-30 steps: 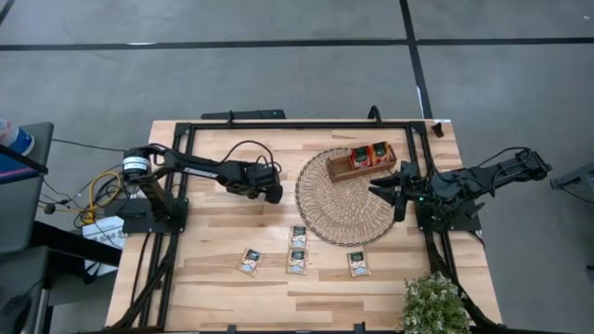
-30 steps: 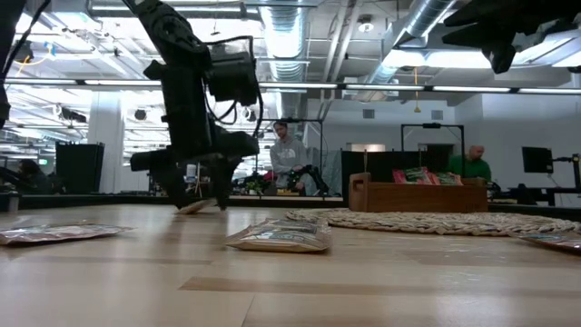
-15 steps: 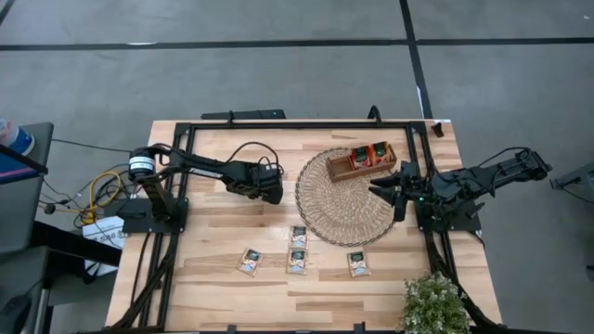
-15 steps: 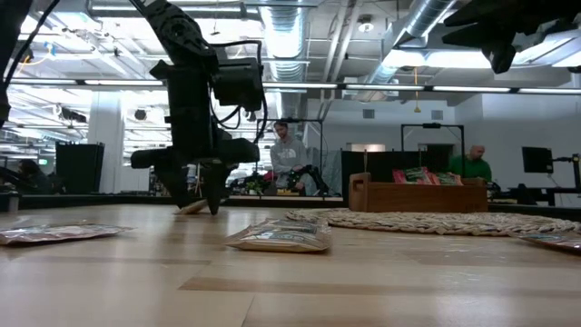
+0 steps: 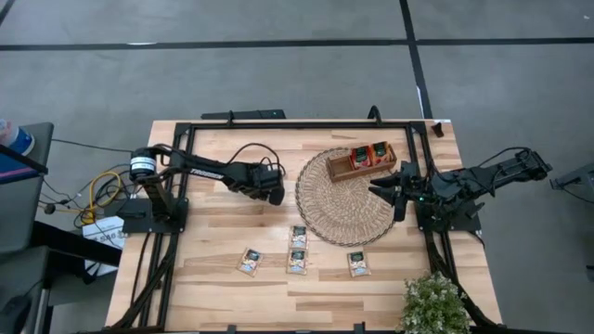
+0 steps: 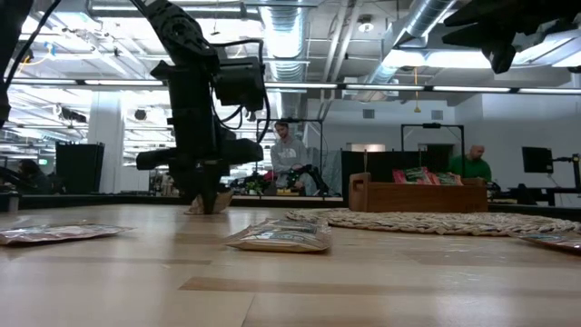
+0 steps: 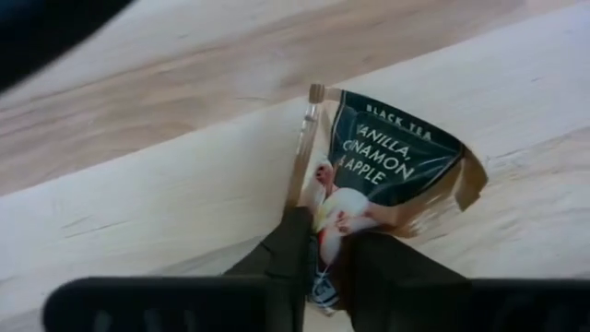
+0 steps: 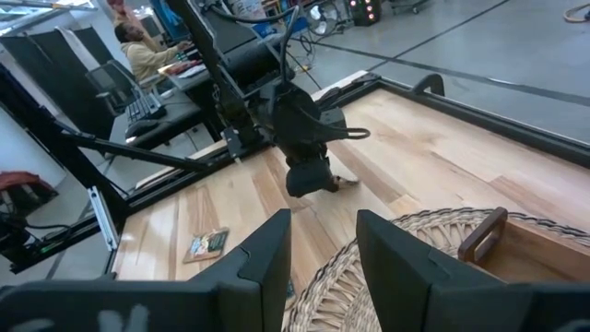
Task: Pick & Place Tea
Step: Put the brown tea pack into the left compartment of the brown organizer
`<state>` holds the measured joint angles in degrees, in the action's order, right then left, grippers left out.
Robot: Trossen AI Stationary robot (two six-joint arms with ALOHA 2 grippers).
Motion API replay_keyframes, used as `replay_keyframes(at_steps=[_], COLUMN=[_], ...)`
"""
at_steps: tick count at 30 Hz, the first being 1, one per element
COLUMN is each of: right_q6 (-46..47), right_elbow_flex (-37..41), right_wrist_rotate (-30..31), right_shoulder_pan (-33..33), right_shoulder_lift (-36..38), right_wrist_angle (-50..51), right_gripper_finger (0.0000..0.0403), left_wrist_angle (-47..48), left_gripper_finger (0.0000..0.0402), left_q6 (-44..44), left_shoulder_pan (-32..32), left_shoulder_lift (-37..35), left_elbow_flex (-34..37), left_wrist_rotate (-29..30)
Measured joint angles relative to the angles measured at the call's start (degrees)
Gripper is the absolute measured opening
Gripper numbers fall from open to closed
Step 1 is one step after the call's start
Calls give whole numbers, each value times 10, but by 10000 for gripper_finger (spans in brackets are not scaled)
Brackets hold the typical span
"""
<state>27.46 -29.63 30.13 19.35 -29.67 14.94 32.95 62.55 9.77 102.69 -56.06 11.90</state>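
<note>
Just beside the wicker mat (image 5: 344, 196) on the worktop (image 5: 213, 241), the left tool (image 7: 318, 249) is clamped on a tea sachet (image 7: 383, 171): the pick step. Next it calls for lifting and carrying to the wooden tray (image 5: 362, 162). The right tool (image 8: 318, 254) waits, fingers apart, empty.

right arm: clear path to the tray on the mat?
Probably yes. The right gripper hovers open at the mat's edge, beside the tray, with nothing between them. The left gripper is off the mat, shut on a sachet.
</note>
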Motion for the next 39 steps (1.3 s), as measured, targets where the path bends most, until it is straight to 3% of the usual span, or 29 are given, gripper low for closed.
replay_keyframes(at_steps=[7, 11, 19, 23, 26, 32, 39], right_q6=[1, 57, 128, 132, 140, 187, 290], right_elbow_flex=[0, 0, 0, 0, 0, 0, -1], right_wrist_rotate=[0, -6, -120, -219, -260, -308, -348], right_shoulder_pan=[0, -5, -79, -138, -181, -258, -315], right_shoulder_lift=[0, 0, -63, -111, -140, -188, -257], right_wrist_angle=[0, -1, -62, -128, -143, -217, -377], right_gripper_finger=[118, 118, 125, 157, 191, 249, 255], left_wrist_angle=[-6, -35, -160, -183, -179, -188, -216], left_gripper_finger=[28, 27, 26, 26, 26, 26, 26], left_q6=[-26, -56, -236, -398, -482, -578, -605], left_shoulder_pan=[-21, -43, -98, -125, -141, -147, -147], left_shoulder_lift=[-20, -51, -104, -99, -95, -92, -83], left_elbow_flex=[3, 2, -27, -99, -139, -183, -190], left_wrist_rotate=[50, 99, 199, 260, 318, 395, 413])
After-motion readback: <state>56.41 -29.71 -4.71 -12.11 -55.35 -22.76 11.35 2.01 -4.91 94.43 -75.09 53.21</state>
